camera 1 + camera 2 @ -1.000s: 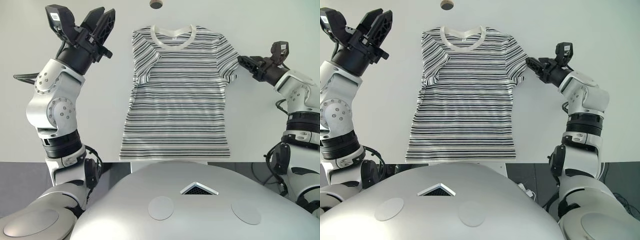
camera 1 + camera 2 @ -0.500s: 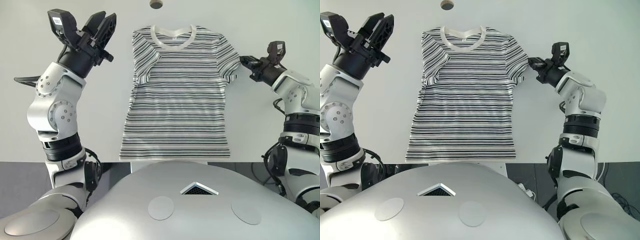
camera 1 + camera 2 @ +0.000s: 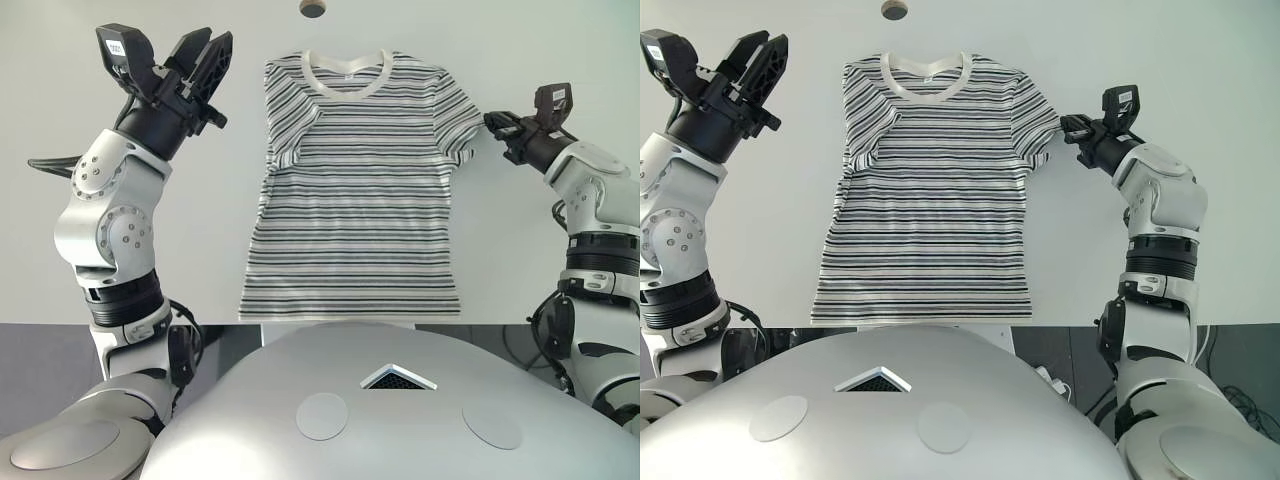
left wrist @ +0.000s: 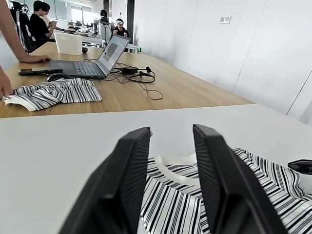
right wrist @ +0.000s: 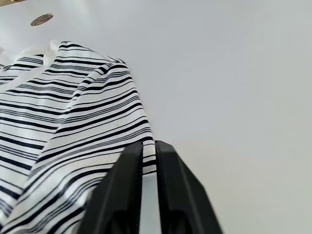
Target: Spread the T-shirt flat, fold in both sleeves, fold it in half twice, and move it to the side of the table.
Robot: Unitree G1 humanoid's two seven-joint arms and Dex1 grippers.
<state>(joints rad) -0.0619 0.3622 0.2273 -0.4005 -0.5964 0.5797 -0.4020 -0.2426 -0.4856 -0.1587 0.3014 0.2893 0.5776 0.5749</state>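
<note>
T-shirt [image 3: 350,200], black-and-white striped cloth, short sleeves, white ribbed collar: it lies flat and face up in the upper middle of the frame, on the plain white tabletop [image 3: 560,60], collar away from you.

Progress, as I judge it:
- Spreading looks done; the body lies smooth.
- The left sleeve [image 3: 285,150], at centre-left, looks already tucked in over the chest.
- The right sleeve [image 3: 462,125], at upper right, lies out to the side, not yet folded.
- Both half folds and the move to the table's side remain.

Right gripper [image 3: 492,122]: at the upper right, low on the table, at the hem of the right sleeve. The wrist view shows its black fingers [image 5: 127,185] drawn close, with striped cloth running in between them, so you appear to have the hem pinched.

Left gripper [image 3: 205,50]: raised at the upper left, well apart from the shirt, jaws spread, holding nothing.
</note>
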